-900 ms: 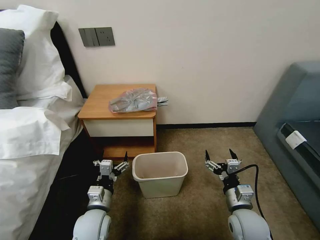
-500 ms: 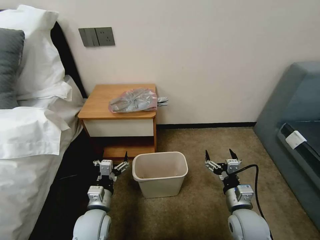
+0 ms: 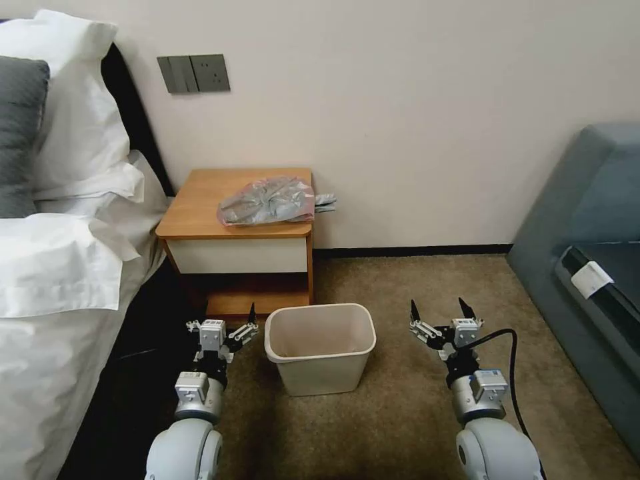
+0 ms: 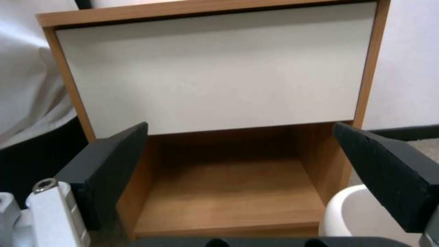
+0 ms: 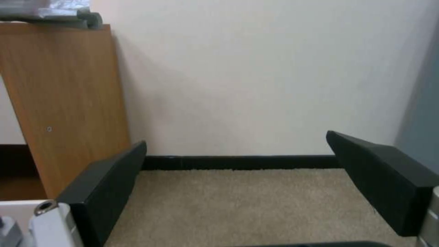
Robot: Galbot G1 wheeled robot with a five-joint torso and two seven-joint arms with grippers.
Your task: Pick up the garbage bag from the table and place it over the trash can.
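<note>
Meanwhile, Both Pincers Wait Low by the Trash Can

Underfoot lies a tan carpet (image 3: pixel 400 413), running back to a pale wall (image 3: pixel 400 100) with a dark baseboard. A bed (image 3: pixel 53 280) with white linen and pillows stands on the robot's left, and a grey-blue sofa (image 3: pixel 587 220) on its right. A grey switch plate (image 3: pixel 193 73) sits on the wall above the desk (image 3: pixel 200 200), a small wooden nightstand with an orange-brown top, a white drawer front and a low shelf.

The garbage bag (image 3: pixel 267 200) lies crumpled on the right half of the desk top, its grey plastic showing a pinkish edge, with one end reaching just past the desk's right side. The trash can (image 3: pixel 320 347), cream and bare inside, stands on the carpet just in front of the desk.

The left pincer (image 3: pixel 223 320) hangs low just to the left of the trash can, its fingers spread wide and holding nothing; its wrist view faces the drawer front and shelf, with the can's rim (image 4: pixel 338 212) at one side. The right pincer (image 3: pixel 439 309) hangs low to the right of the can, also spread wide and bare. The bag sits well above and beyond both pincers, apart from each.
</note>
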